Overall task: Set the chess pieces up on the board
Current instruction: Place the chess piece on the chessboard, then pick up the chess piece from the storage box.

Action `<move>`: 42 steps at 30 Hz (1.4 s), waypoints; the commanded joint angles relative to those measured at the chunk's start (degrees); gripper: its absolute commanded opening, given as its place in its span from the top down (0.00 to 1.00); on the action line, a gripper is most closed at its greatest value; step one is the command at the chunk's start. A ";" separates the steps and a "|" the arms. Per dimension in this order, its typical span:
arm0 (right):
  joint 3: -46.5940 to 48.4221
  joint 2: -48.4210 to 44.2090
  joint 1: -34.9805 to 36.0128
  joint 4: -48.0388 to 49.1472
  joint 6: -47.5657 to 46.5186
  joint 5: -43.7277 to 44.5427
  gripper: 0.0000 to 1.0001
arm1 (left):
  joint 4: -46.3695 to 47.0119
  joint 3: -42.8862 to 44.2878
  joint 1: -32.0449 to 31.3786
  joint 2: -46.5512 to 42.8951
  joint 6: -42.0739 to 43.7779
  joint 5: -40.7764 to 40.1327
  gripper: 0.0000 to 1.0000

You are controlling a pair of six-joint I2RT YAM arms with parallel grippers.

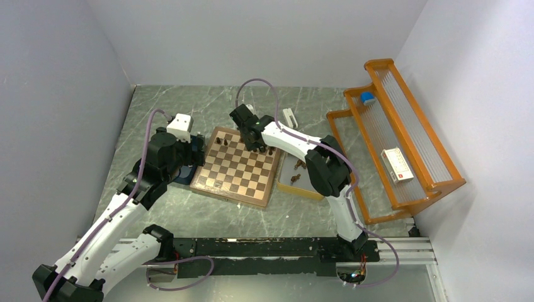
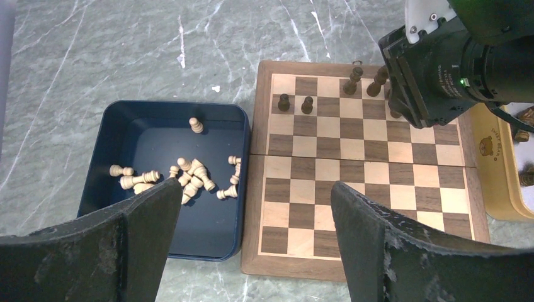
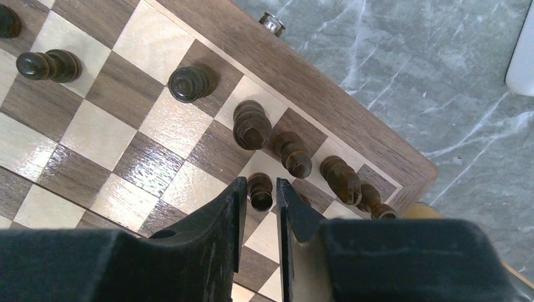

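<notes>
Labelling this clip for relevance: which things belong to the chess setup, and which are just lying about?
Job: board, dark chess pieces, yellow tray, blue tray of light pieces, right end effector.
Lying about: orange rack, white box, blue-capped item.

Board (image 1: 236,168) centre frame; box (image 2: 189,233) just left, tray (image 2: 497,182) just right, rack (image 1: 380,65) at far right. Pieces (image 3: 252,124) stand along the board's upper edge.

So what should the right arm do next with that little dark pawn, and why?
Probably let go: open the right gripper a little and lift straight up. The dark pawn stands upright on a square of the board, between the fingers, close to the other dark pieces. Whether the fingers are squeezing it is hard to tell. Going straight up should avoid knocking those neighbours.
</notes>
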 commanded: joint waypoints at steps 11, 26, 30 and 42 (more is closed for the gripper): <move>-0.54 -9.50 -0.36 -2.19 1.67 0.10 0.70 | 0.49 0.36 -0.16 -0.58 0.36 -0.47 0.08; -27.37 -31.14 -7.14 3.17 1.16 3.66 0.75 | 0.63 0.44 -0.16 -0.11 0.36 0.05 0.08; -33.68 -33.14 -10.11 5.20 1.29 2.13 0.75 | 0.58 0.45 -0.15 0.18 0.34 0.10 0.08; -46.05 -34.47 -15.75 14.11 -2.03 0.04 0.74 | 0.69 0.45 -0.22 0.28 0.27 0.32 0.09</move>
